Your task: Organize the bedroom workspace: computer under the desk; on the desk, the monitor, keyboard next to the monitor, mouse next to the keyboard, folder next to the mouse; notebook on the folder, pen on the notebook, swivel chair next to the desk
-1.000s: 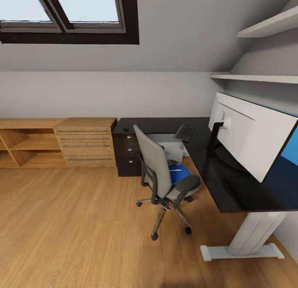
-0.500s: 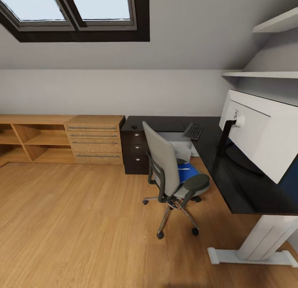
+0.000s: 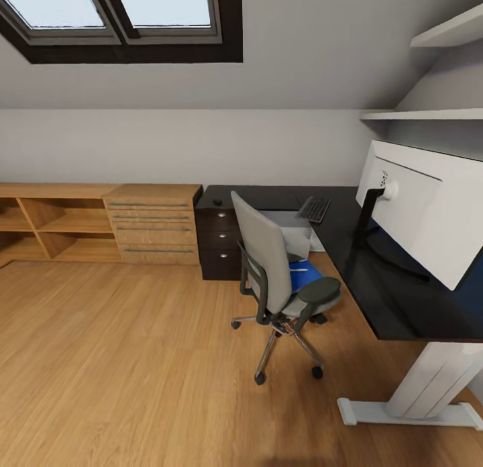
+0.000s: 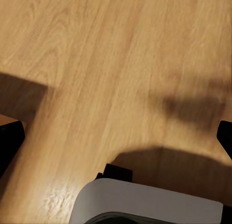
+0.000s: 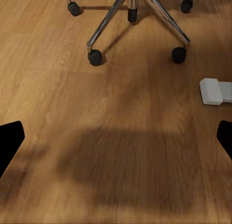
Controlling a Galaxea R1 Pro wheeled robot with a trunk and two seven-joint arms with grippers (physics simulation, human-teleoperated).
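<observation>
The grey swivel chair (image 3: 267,262) stands on the floor in front of the black L-shaped desk (image 3: 379,299), its back turned to me. On its seat lies the blue folder (image 3: 305,278) with the thin white pen (image 3: 300,270) across it. I cannot make out the notebook. The keyboard (image 3: 314,209) and the small black mouse (image 3: 217,202) lie on the desk's far part. The monitor (image 3: 429,219) stands on the near part, white back toward me. The silver-grey computer (image 3: 295,237) sits under the desk. My left gripper (image 4: 116,137) and right gripper (image 5: 116,139) hang open over bare floor.
A light wooden drawer chest (image 3: 153,223) and open shelving (image 3: 54,222) line the far wall on the left. The desk's white foot (image 3: 409,413) rests on the floor at the right, also seen as the white foot (image 5: 215,91) beside the chair's chrome base (image 5: 130,11).
The whole head view has shifted, so the desk and chair sit further right than a second ago. Nothing in the room has moved itself.
</observation>
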